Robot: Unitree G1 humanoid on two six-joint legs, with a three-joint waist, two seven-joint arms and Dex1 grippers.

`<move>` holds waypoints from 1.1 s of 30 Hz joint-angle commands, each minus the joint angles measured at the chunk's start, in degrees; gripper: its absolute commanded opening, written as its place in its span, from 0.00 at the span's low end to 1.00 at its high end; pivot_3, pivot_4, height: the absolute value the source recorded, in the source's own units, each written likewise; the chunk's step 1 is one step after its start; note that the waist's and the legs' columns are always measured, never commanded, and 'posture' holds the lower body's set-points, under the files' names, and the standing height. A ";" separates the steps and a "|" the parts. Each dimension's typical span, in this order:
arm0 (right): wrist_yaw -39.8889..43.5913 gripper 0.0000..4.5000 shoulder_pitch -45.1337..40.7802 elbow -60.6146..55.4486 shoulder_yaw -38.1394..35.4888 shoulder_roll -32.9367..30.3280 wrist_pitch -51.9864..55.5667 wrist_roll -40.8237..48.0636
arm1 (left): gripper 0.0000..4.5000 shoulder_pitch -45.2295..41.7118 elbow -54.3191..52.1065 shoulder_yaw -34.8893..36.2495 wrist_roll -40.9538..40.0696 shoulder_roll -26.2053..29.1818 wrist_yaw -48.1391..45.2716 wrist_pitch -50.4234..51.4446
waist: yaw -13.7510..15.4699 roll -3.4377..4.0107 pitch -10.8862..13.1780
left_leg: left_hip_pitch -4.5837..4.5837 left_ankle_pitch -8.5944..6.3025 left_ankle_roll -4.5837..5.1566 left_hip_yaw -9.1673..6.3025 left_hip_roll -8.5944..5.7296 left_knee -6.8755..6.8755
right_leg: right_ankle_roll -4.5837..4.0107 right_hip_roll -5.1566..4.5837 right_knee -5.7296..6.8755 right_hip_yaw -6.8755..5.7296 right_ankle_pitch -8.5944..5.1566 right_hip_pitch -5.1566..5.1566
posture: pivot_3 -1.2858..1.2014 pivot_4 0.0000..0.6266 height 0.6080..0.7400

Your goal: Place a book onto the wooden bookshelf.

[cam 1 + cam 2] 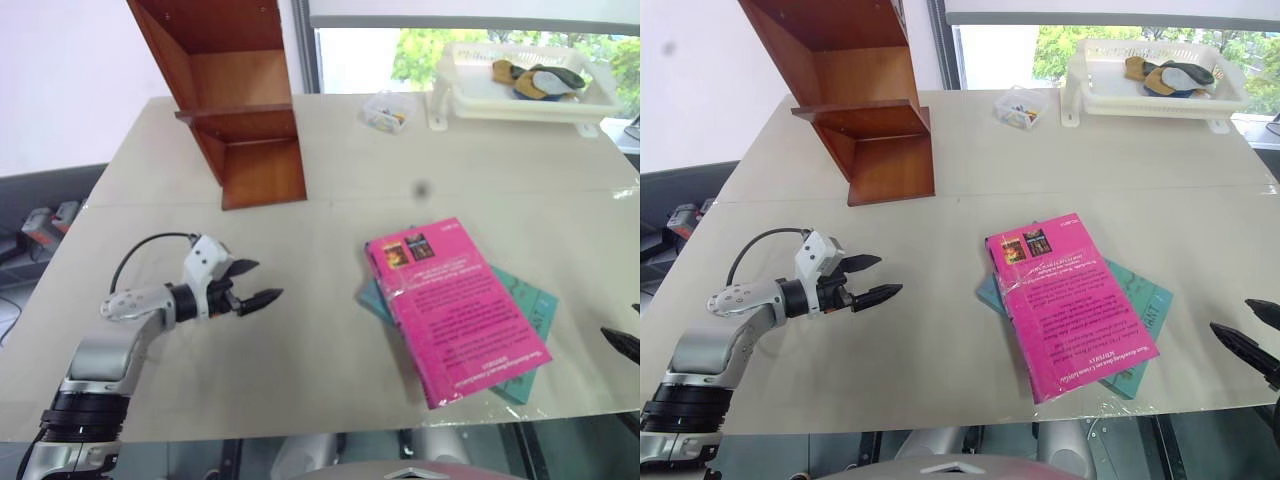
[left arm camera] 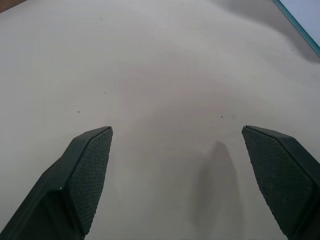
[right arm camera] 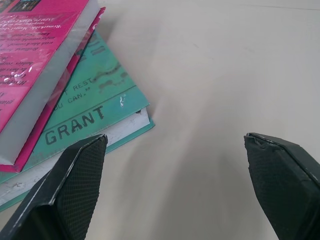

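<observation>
The magenta-pink book (image 1: 455, 305) lies flat on the beige table (image 1: 300, 370), right of centre, stacked on a teal book (image 1: 528, 300). At the table's far left the reddish-brown wooden bookshelf (image 1: 240, 110) stands with its open front facing me. My left gripper (image 1: 265, 281) hovers open over bare table, left of the books and in front of the shelf, its fingers pointing toward the books. My right gripper (image 1: 1232, 315) is open at the table's right edge, just right of the stack. In the right wrist view the pink book (image 3: 35, 45) and teal book (image 3: 95, 100) lie beside one open finger (image 3: 80, 185).
A white plastic basket (image 1: 520, 95) holding a few items stands at the far right by the window. A small clear container (image 1: 388, 110) sits beside it. Bare table stretches between the shelf and the books.
</observation>
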 commanded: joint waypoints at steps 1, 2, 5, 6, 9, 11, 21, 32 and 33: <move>0.00 1.00 0.07 1.28 -1.27 0.32 -2.61 -0.66 | 0.99 0.30 -2.04 3.09 -2.56 0.95 -1.19 -0.10 | 0.00 0.00 0.00 | 0.00 0.00 0.00 0.00 0.00 0.00 | 0.00 0.00 0.00 0.00 0.00 0.00 | 0.52 0.24 1.00; -0.13 1.00 -0.01 2.12 -1.01 0.33 -3.06 -1.13 | 0.99 0.50 -2.97 4.01 -3.91 1.04 -1.74 0.61 | -0.01 -0.01 0.00 | 0.00 0.00 0.00 0.00 0.00 0.00 | 0.00 0.00 0.00 0.00 0.00 0.00 | 0.52 0.24 1.00; -0.25 1.00 -0.39 3.08 -0.61 0.20 -3.81 -1.53 | 0.99 0.73 -2.96 4.48 -4.38 1.76 -2.69 0.43 | -0.01 0.00 0.00 | -0.01 0.00 0.00 0.00 0.01 0.00 | 0.00 0.00 -0.01 -0.01 0.00 0.00 | 0.52 0.24 1.00; -0.26 1.00 -0.49 3.21 -0.51 0.23 -4.02 -1.62 | 0.99 0.76 -2.63 4.56 -4.10 1.90 -2.67 0.17 | -0.01 0.04 -0.02 | 0.00 0.00 0.00 0.00 0.00 -0.01 | 0.00 0.00 -0.01 -0.01 0.00 0.00 | 0.52 0.24 1.00; -0.23 1.00 -0.75 3.60 -0.36 0.31 -4.46 -1.78 | 0.99 0.78 -2.46 5.03 -4.20 1.86 -2.41 0.10 | -0.01 0.05 -0.02 | 0.01 0.00 0.00 0.00 0.00 -0.02 | 0.00 0.00 -0.01 0.00 0.00 0.00 | 0.52 0.24 1.00; -0.17 1.00 -0.95 3.71 -0.41 0.07 -4.47 -1.70 | 0.99 0.67 -2.94 5.15 -4.51 1.79 -2.32 0.50 | -0.01 0.05 -0.02 | 0.01 0.00 0.00 0.00 0.00 -0.02 | 0.00 0.00 -0.01 0.00 0.00 0.00 | 0.52 0.24 1.00; -0.66 1.00 -0.99 2.92 0.18 0.71 -4.65 -1.78 | 0.99 0.77 -2.86 5.21 -3.97 1.95 -2.43 0.09 | -0.01 0.05 -0.02 | 0.00 0.00 0.00 0.00 0.00 -0.03 | 0.00 0.00 -0.02 0.00 0.00 0.00 | 0.52 0.24 1.00; 2.53 1.00 4.92 -0.42 -0.86 0.51 -2.13 0.26 | 0.99 0.65 -3.64 7.35 -7.44 2.10 -6.85 -1.80 | 0.02 0.05 -0.02 | -0.01 0.00 0.00 -0.01 0.01 -0.06 | 0.00 0.00 -0.06 -0.01 0.00 0.00 | 0.52 0.24 1.00; 3.32 1.00 6.01 -1.43 -0.80 0.24 -1.67 0.54 | 0.99 0.75 -4.16 7.75 -8.82 2.29 -8.38 -1.70 | 0.01 0.05 -0.02 | -0.01 0.00 0.00 -0.01 0.01 -0.07 | 0.00 -0.01 -0.07 0.00 0.00 0.00 | 0.52 0.24 1.00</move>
